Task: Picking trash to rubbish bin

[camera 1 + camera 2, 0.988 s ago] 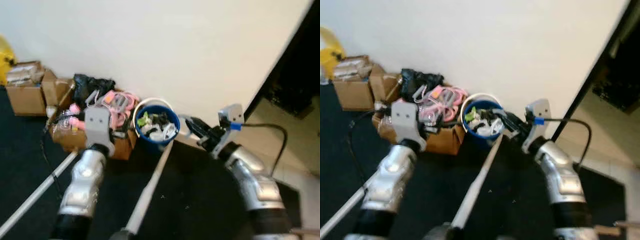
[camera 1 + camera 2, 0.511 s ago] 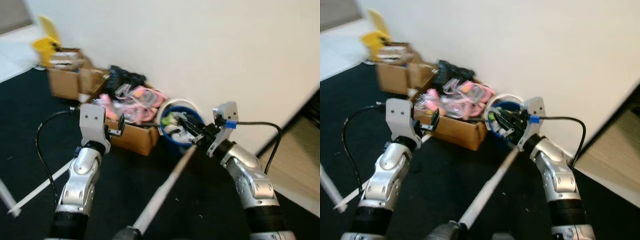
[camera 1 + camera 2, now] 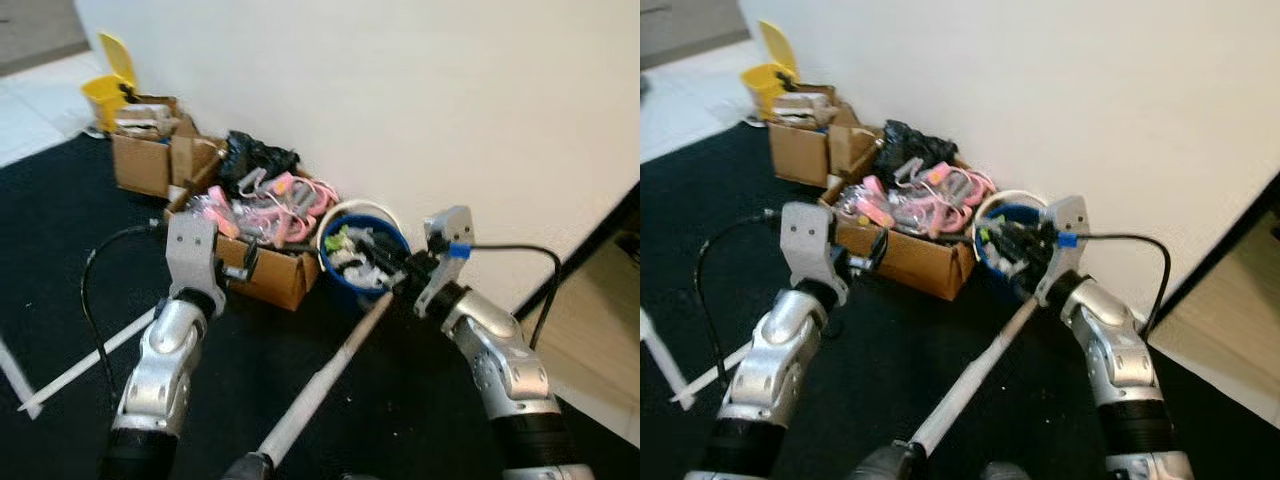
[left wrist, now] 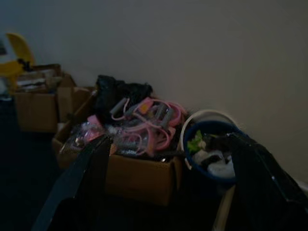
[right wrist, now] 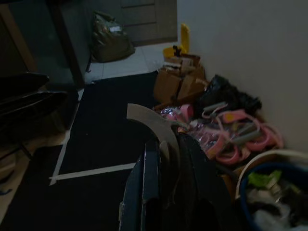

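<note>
- Right gripper [image 3: 388, 270] hangs over the near rim of the round blue rubbish bin [image 3: 338, 277], its two black fingers closed on a pale curved scrap of trash [image 5: 155, 126]; in the right wrist view the scrap sticks out from between the pressed-together fingers.
- Left gripper [image 3: 247, 260] is raised in front of the open brown cardboard box [image 3: 268, 281], fingers apart and holding nothing.
- Long white tape strip lies on the black floor mat [image 3: 60, 260], running up to the foot of the bin.
- Bin, with a white ring at its rim, already holds white, green and dark rubbish.
- Beside it, the box is full of pink and grey loops, with a black plastic bag [image 3: 255, 157] behind.
- Further along the white wall [image 3: 420, 90] stand more cardboard boxes [image 3: 145, 150] and a yellow bin with its lid open.
- Judgement: the carry is still under way; releasing the scrap into the bin remains.
</note>
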{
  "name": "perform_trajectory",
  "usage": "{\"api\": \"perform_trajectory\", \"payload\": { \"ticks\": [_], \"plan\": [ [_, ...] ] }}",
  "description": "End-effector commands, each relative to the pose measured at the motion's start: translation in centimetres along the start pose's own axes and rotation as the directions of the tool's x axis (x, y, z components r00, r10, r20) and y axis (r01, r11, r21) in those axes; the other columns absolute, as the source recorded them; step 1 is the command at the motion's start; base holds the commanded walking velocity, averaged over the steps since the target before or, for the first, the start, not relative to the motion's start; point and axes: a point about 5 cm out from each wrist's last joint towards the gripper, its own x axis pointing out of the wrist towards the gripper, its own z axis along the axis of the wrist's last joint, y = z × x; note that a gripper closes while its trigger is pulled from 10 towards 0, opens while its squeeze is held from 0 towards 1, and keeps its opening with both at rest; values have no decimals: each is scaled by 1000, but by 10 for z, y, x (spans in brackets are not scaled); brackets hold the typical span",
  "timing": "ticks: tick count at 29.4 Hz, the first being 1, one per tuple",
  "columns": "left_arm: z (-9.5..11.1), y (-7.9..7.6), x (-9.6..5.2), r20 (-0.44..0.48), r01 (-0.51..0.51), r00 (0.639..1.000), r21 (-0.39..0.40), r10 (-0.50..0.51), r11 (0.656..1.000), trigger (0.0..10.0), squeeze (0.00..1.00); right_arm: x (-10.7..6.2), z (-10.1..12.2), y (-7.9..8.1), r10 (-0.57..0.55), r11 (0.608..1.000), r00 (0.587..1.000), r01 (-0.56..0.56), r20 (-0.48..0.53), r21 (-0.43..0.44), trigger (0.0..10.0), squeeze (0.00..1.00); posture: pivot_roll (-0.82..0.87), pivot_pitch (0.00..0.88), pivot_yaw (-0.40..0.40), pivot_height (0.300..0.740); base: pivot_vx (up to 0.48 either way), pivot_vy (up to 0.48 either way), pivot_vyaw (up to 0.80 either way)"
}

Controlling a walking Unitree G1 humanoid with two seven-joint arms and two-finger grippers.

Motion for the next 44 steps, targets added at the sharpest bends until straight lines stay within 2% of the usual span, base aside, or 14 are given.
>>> {"api": "perform_trajectory", "payload": {
  "ticks": [1, 44],
  "plan": [
    [-1, 1, 0, -8, -3, 1000, -20, 3, 1000, 10000, 0, 2, 0, 3, 18, 1000, 1000, -18, -2, -2, 10000, 0, -45, 0, -30, 740, 0, 0, 800],
    [-1, 2, 1, -6, -6, 1000, -22, 6, 1000, 10000, 0, 1, -7, -1, 21, 1000, 1000, -21, -8, 0, 10000, 0, -47, 0, -34, 740, 0, 0, 796]
  ]
}}
